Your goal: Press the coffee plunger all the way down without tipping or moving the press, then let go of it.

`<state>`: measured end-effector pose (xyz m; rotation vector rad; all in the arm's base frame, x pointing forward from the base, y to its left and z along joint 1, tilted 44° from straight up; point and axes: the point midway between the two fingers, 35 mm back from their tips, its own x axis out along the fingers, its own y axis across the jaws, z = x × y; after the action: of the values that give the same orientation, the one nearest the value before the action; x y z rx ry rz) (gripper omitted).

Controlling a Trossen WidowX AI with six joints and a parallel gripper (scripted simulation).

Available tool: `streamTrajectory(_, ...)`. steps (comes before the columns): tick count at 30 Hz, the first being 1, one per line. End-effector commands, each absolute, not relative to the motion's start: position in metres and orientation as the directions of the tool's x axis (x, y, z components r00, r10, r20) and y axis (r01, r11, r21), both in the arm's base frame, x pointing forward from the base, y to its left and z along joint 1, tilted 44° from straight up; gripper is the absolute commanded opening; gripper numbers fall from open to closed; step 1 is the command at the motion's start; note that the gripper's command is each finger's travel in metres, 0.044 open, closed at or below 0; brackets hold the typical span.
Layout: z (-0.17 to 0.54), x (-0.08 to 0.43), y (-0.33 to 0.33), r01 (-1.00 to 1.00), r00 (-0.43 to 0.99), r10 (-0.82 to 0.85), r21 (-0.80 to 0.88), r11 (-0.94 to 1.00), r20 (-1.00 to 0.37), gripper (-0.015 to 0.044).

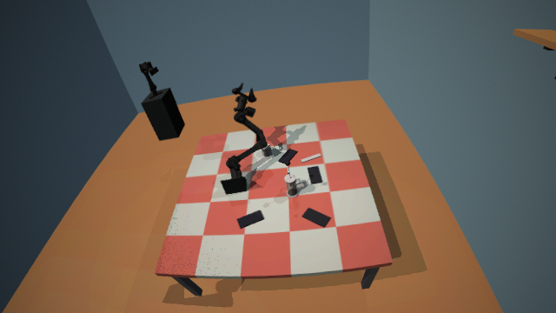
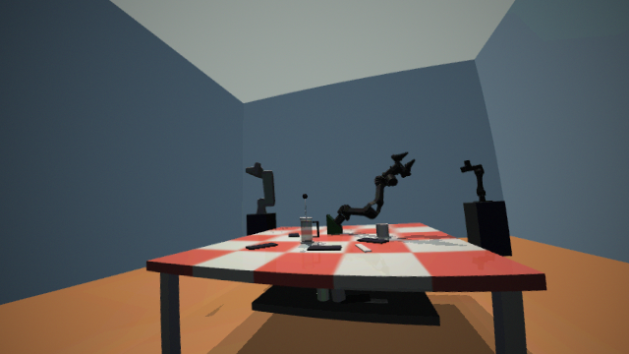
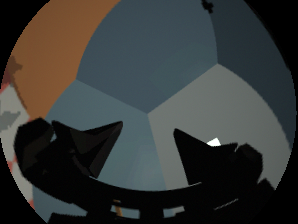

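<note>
Blue-grey walls and an orange floor go around a table (image 1: 356, 249) with a red and white checked top. In the exterior view the near edge hides part of a dark shelf under the table, and what stands on that shelf is too dim to name. One black arm (image 1: 249, 130) bends up from its base on the table, and its gripper (image 2: 404, 162) points high in the air, fingers spread wide with nothing between them. The wrist view shows two dark pointed fingertips and wall, ceiling, floor and a bit of the table top past them. One coffee press (image 1: 291, 186), a clear glass jar with a thin rod and a small round knob (image 2: 305, 196) sticking up, stands upright near the middle of the table, well apart from the gripper. Four flat black slabs (image 1: 250, 219) lie around it, plus one small white bar (image 1: 311, 158). One grey cup (image 2: 382, 230) sits by the arm.
</note>
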<state>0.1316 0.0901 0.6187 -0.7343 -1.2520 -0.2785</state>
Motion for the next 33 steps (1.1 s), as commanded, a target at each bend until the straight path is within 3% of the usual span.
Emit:
streamTrajectory(1, 0.620, 0.129, 0.089, 0.573, 0.311, 0.190, -0.343, 0.744, 0.931, 0.0426)
streamTrajectory(9, 0.639, 0.065, 0.042, 0.618, 0.175, 0.039, -0.140, 0.774, 0.984, 0.0440)
streamTrajectory(17, 0.642, -0.009, -0.061, 0.631, 0.034, -0.273, 0.191, 0.752, 0.961, 0.0440)
streamTrajectory(33, 0.594, -0.021, -0.209, 0.547, 0.102, -0.629, 0.485, 0.682, 0.771, 0.0440)
